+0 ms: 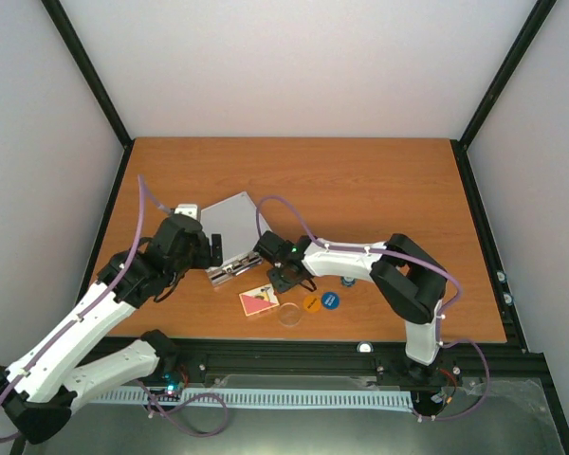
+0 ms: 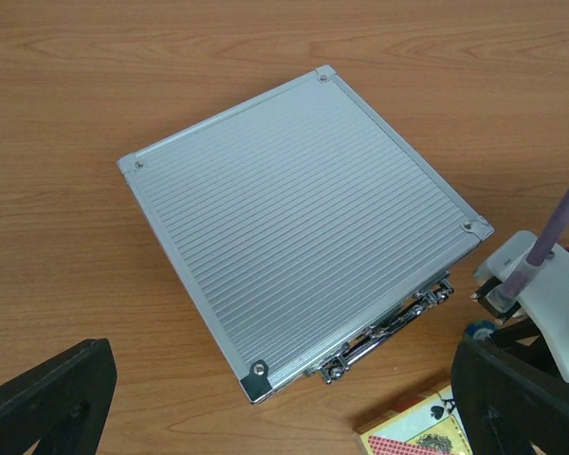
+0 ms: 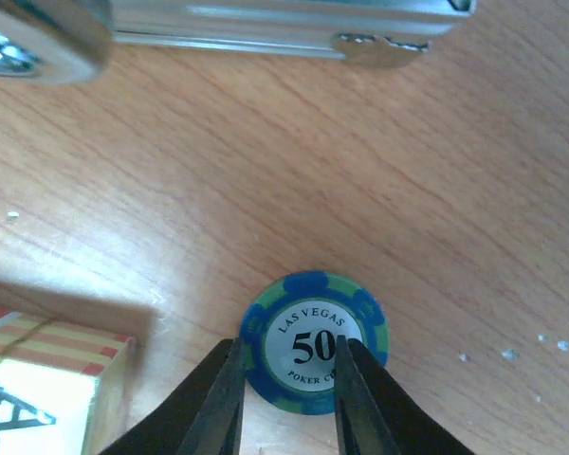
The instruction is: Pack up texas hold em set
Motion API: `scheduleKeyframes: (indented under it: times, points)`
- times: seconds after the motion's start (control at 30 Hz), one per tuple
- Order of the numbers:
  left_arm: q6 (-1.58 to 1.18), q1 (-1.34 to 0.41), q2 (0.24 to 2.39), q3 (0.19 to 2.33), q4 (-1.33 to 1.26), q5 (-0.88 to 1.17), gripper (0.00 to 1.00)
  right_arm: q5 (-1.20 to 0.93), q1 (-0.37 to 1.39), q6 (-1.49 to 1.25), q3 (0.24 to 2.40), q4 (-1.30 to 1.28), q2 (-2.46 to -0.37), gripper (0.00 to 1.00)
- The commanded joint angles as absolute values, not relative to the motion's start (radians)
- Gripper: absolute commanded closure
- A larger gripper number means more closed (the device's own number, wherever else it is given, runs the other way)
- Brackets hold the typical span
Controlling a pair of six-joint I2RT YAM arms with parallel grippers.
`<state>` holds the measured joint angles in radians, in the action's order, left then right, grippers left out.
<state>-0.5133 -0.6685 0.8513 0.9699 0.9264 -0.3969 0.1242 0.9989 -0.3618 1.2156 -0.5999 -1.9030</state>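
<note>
Right gripper [image 3: 286, 403], narrowed to a slit, straddles the "50" on the flat blue-green round poker chip [image 3: 313, 332]; whether it grips is unclear. Left gripper [image 2: 284, 408] gapes empty over the closed silver ribbed aluminium case [image 2: 299, 223], whose handle edge faces 5 o'clock.

Can't read lower lettering on chip [image 3: 315, 343], covered by right gripper [image 3: 286, 346]. See case [image 3: 284, 24] only as blurred strip, cropped at top. See just a corner of card deck [image 3: 47, 389].
</note>
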Motion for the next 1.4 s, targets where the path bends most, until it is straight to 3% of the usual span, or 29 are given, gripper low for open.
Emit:
scheduleKeyframes:
  times: [0.0, 0.5, 0.53, 0.57, 0.7, 0.77, 1.37]
  points:
    - [-0.522, -0.669, 0.839, 0.999, 0.942, -0.412, 0.0, 0.189, 1.006, -0.369, 1.197, -0.643, -1.89, 0.74]
    - [-0.522, -0.669, 0.829, 0.999, 0.949, -0.417, 0.0, 0.198, 1.002, -0.385, 1.15, -0.68, -1.796, 0.77]
    - [-0.523, -0.668, 0.828, 0.996, 0.947, -0.417, 0.0, 0.195, 1.002, -0.382, 1.143, -0.677, -1.788, 0.72]
    - [-0.523, -0.669, 0.829, 0.992, 0.945, -0.416, 0.0, 0.196, 1.002, -0.378, 1.137, -0.676, -1.781, 0.57]
    - [-0.525, -0.669, 0.837, 0.993, 0.944, -0.408, 0.0, 0.15, 0.991, -0.336, 1.169, -0.702, -1.789, 0.25]
    - [-0.526, -0.669, 0.837, 0.996, 0.944, -0.405, 0.0, 0.108, 0.975, -0.324, 1.185, -0.711, -1.793, 0.16]
    - [-0.525, -0.669, 0.8, 0.983, 0.935, -0.391, 0.0, 0.036, 0.924, -0.288, 1.312, -0.744, -1.923, 0.19]
